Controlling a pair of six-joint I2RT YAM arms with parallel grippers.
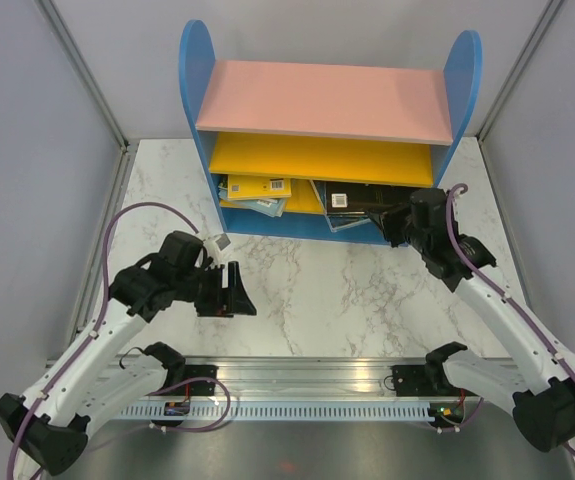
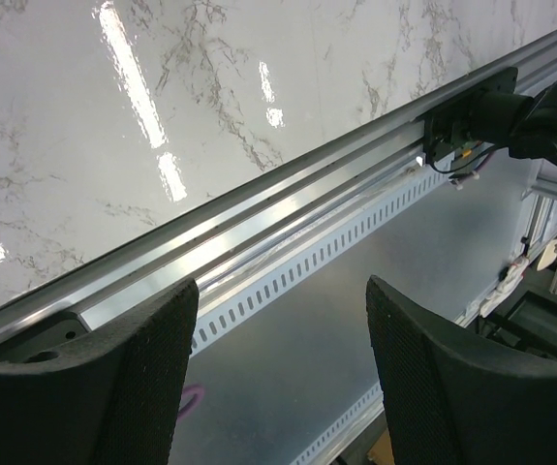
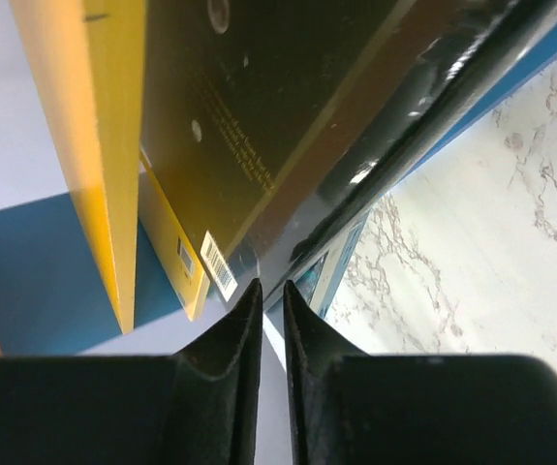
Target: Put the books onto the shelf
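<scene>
The shelf [image 1: 195, 90] stands at the back, with blue sides, a pink top and a yellow inner board. Several books lie flat in its bottom compartment: a yellow one [image 1: 257, 188] on the left and a black one [image 1: 367, 200] on the right. My right gripper [image 1: 395, 225] is at the front right of that compartment. In the right wrist view its jaws [image 3: 271, 289] are nearly together, empty, just in front of the black book [image 3: 259, 87]. A yellow book [image 3: 167, 232] and a teal one [image 3: 331, 271] lie beside it. My left gripper [image 1: 239, 290] hovers open over the table, holding nothing [image 2: 283, 320].
The marble table [image 1: 317, 290] stretches between the arms and the shelf. A metal rail [image 2: 259, 223] runs along the near edge by the arm bases. Grey walls close in both sides.
</scene>
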